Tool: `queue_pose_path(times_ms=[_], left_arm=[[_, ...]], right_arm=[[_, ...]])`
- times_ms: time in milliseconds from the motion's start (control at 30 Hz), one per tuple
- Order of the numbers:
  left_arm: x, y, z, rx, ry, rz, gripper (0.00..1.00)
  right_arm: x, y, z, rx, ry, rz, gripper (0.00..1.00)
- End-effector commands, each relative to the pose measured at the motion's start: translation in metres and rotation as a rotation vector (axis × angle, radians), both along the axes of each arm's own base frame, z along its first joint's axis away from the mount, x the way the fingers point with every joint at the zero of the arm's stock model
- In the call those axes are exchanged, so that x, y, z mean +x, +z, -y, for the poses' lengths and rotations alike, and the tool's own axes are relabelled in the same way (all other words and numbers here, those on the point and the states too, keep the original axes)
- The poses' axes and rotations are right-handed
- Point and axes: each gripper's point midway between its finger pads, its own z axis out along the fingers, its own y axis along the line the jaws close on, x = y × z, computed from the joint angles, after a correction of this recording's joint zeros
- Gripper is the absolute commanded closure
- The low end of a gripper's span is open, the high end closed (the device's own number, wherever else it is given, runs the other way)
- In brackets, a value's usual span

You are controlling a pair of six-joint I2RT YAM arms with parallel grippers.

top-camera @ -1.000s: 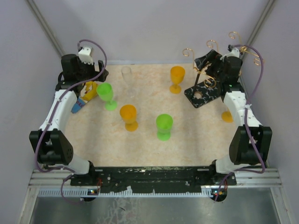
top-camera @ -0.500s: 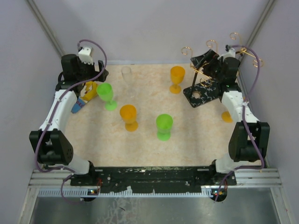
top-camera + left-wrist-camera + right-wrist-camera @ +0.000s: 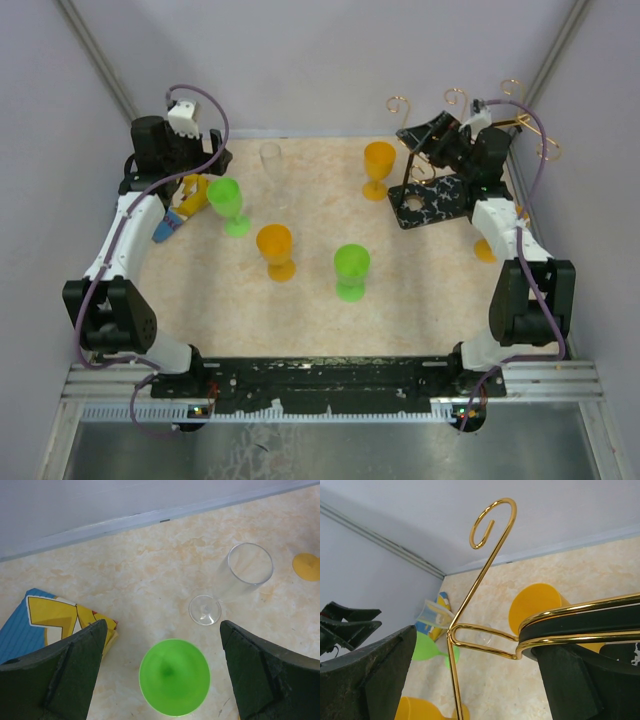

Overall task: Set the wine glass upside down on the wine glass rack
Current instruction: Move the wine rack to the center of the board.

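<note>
At far right, tilted rack (image 3: 432,198), wire inside spread right claw (image 3: 475,645).

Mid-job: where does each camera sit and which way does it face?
Top external: above and behind, looking down on the table; both arms show.
Left wrist: faces down at the clear wine glass and a green goblet; fingers of the left tool at bottom.
Right wrist: looks across the table through the wire of the wine glass rack; fingers of the right tool at bottom.
Shared: top and left wrist both show that glass and goblet.
</note>
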Motion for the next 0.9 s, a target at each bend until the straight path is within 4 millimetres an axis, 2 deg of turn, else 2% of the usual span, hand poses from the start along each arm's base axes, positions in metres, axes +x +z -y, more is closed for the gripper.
queue_pose_path(times_ms=[0, 300, 867], left_arm=[[-0.003, 0.011, 0.004, 0.002, -0.012, 0.029, 0.00], [-0.008, 0.014, 0.005, -0.002, -0.014, 0.034, 0.00], [-0.012, 0.013, 0.006, 0.006, -0.023, 0.034, 0.00]], right_arm=[[-0.016, 0.043, -0.021, 0.008, 0.119, 0.166, 0.01], [-0.035, 0.060, -0.029, 0.008, 0.189, 0.211, 0.01], [-0.077, 0.076, -0.038, -0.021, 0.258, 0.240, 0.01]])
